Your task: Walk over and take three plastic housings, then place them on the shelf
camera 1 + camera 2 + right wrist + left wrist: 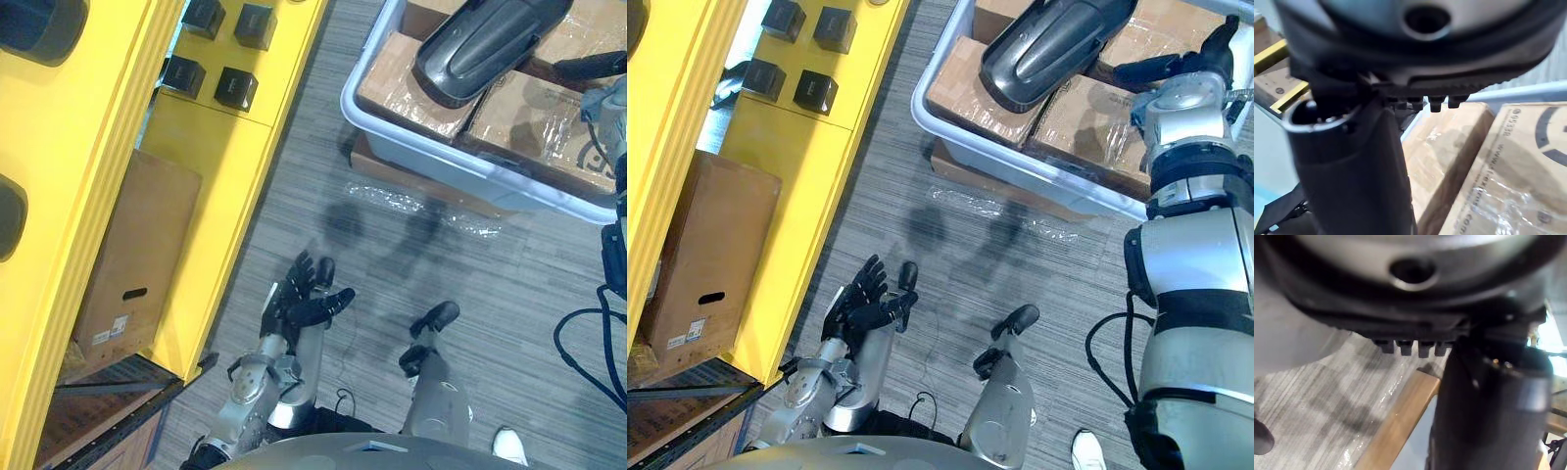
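One of the three plastic housings (490, 44) you can see is a dark grey moulded shell at 1 o'clock in the head views. It lies flat across the top of the film-wrapped cardboard boxes (965, 93) that fill the pale bin (431, 147). Lying loose on top like that, it looks free to lift without disturbing anything beneath. With two housings already on the shelf, I judge the task as well along. Your right hand (1181, 61) is stretched over the bin's boxes at 2 o'clock, fingers straight and holding nothing. Its tips are to the right of the housing, with a clear gap between them and it. That pose reads as the approach to a grasp. Your left hand (309, 294) hangs low at 6 o'clock above the grey floor (490, 294), fingers spread wide and empty, probably idle while the other arm works. The bin stands on a wooden base (377, 162), with a strip of clear film (411, 204) on the floor just beside it. The yellow shelf (220, 157) runs from 8 to 11 o'clock, well apart from the bin. Four small dark cubes (235, 88) sit on its surface at 11 o'clock, and a brown carton (137, 255) with a handle slot stands low in its frame. You will likely need to turn toward the shelf once the housing is in hand.
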Controlling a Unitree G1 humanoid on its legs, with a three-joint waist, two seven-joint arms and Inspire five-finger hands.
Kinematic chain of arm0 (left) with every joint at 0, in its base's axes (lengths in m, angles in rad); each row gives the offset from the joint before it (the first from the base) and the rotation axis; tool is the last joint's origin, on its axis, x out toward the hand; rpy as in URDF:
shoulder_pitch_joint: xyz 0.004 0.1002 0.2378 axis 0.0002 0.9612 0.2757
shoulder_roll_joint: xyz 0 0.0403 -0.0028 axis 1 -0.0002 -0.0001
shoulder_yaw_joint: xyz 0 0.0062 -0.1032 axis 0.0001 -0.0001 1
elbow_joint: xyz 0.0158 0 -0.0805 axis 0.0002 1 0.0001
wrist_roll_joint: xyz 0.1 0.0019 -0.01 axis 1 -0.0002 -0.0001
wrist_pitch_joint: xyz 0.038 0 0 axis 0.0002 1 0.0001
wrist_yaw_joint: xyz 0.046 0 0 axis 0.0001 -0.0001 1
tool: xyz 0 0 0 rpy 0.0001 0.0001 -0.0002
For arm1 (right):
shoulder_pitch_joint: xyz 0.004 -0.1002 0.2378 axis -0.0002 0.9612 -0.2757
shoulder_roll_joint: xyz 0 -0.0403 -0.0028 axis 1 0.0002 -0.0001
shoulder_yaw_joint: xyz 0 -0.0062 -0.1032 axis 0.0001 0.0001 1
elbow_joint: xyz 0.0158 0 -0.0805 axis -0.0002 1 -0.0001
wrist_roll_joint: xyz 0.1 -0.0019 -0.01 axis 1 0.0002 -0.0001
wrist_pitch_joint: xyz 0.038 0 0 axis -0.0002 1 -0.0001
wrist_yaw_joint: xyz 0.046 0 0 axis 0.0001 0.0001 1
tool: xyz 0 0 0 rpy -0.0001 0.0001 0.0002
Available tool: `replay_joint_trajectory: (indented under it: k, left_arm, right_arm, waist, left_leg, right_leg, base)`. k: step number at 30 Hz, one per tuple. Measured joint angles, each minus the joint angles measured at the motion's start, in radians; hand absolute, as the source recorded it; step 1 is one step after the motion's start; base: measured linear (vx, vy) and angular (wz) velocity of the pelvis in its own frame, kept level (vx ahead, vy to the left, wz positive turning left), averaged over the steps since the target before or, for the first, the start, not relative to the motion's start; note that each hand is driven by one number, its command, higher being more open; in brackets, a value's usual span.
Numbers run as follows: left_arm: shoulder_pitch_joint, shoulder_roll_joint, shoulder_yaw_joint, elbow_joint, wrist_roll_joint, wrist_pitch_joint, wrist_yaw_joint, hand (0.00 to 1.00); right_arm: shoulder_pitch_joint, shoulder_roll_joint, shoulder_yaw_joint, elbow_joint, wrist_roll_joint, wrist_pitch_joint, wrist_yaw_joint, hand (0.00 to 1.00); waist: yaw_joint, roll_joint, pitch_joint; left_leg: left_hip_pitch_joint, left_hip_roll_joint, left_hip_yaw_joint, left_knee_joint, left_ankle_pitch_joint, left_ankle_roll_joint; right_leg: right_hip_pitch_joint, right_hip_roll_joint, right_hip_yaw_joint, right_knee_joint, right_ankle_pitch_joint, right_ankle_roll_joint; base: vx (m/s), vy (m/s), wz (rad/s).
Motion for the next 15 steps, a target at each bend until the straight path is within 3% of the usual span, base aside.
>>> replay_joint_trajectory:
  k: [3,11,15]
  left_arm:
    - [-0.014,0.0,-0.017,0.014,0.0,0.0,0.01,1.0]
    - [-0.02,0.0,-0.051,0.018,0.0,0.001,0.012,1.0]
    - [-0.023,0.0,-0.056,0.018,0.0,0.001,0.014,1.0]
  right_arm:
    - [0.016,0.006,0.0,0.018,0.008,0.001,0.008,1.0]
    - [0.017,0.016,0.001,0.032,0.034,-0.003,0.006,1.0]
    - [0.018,0.017,0.005,0.032,0.035,-0.056,-0.019,1.0]
  waist:
    - [0.013,0.016,-0.002]
    - [0.022,0.02,-0.004]
    - [0.03,0.02,-0.004]
  left_leg:
    - [0.008,-0.001,-0.001,-0.013,0.005,-0.001]
    - [0.011,-0.018,-0.017,-0.051,0.033,0.002]
    - [0.016,-0.028,-0.018,-0.064,0.043,0.007]
  right_leg:
    - [0.0,-0.002,0.002,0.002,-0.002,-0.002]
    - [-0.004,-0.026,-0.022,0.023,-0.014,-0.002]
    - [-0.005,-0.04,-0.027,0.036,-0.019,0.002]
  base:
    - [-0.05,0.024,-0.02]
    - [-0.03,0.031,0.11]
    - [-0.03,0.047,0.07]
